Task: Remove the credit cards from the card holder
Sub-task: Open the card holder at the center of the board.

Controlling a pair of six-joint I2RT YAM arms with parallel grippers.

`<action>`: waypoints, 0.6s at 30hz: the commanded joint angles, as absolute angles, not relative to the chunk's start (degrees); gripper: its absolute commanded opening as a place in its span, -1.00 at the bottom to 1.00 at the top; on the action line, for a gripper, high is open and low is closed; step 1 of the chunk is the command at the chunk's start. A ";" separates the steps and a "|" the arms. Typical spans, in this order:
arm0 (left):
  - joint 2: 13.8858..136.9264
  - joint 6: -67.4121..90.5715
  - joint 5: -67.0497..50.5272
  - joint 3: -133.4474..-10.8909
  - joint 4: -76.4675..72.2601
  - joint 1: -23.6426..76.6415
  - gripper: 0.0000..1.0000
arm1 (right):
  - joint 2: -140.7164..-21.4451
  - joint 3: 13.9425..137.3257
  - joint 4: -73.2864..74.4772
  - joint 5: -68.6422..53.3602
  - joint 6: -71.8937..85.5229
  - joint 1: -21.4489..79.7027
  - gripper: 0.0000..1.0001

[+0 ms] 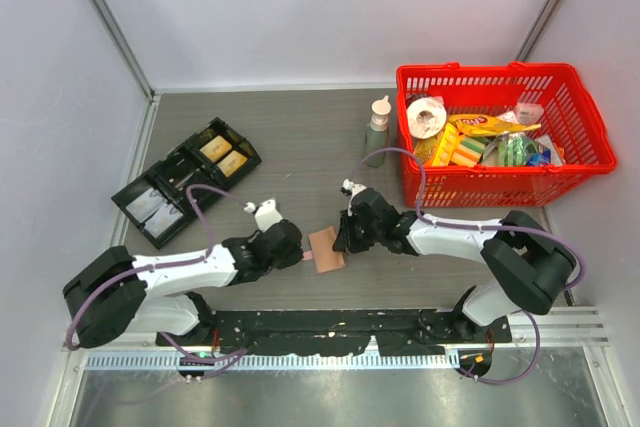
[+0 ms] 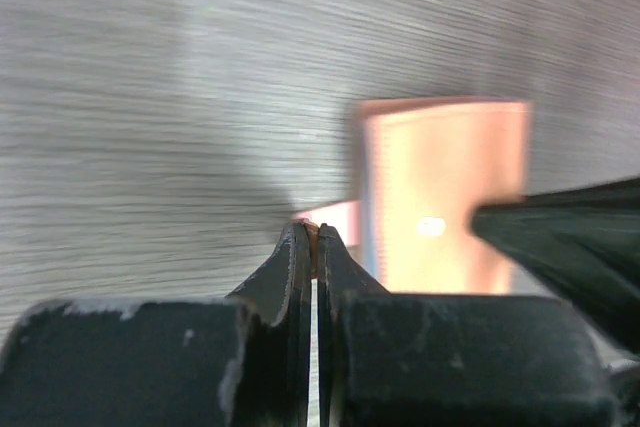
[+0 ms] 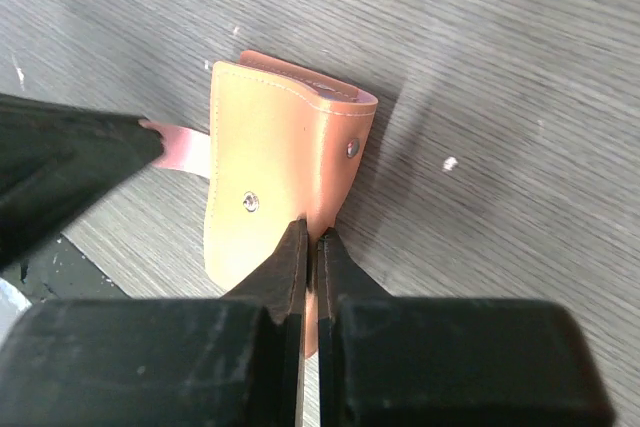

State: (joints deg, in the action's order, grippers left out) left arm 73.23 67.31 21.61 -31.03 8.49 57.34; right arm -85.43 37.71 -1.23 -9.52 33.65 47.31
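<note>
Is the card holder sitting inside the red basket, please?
No, the card holder is held between the left gripper and right gripper, away from the red basket.

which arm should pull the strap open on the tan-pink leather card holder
left: the left gripper is shut on the pink strap tab, while the right gripper holds the card holder edge

The card holder [image 1: 326, 250] — tan-pink — sits between left pincer [image 1: 301, 258] and right pincer [image 1: 341, 243], the left gripping its strap tab, the right its edge
</note>
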 commanded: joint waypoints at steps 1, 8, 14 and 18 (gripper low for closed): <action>67.43 74.43 23.20 -23.48 6.68 55.63 -1.00 | -86.39 38.58 6.86 -3.16 29.71 46.49 -0.98; 61.35 77.87 23.82 -18.11 6.50 55.37 -1.00 | -86.92 40.42 9.66 -1.85 28.57 46.49 -0.88; 60.99 78.84 23.91 -17.23 5.19 55.37 -1.00 | -83.68 45.69 15.89 2.00 26.02 46.93 0.21; 62.14 79.28 23.12 -16.87 2.91 55.46 -1.00 | -83.23 50.26 20.91 6.41 24.61 50.00 0.74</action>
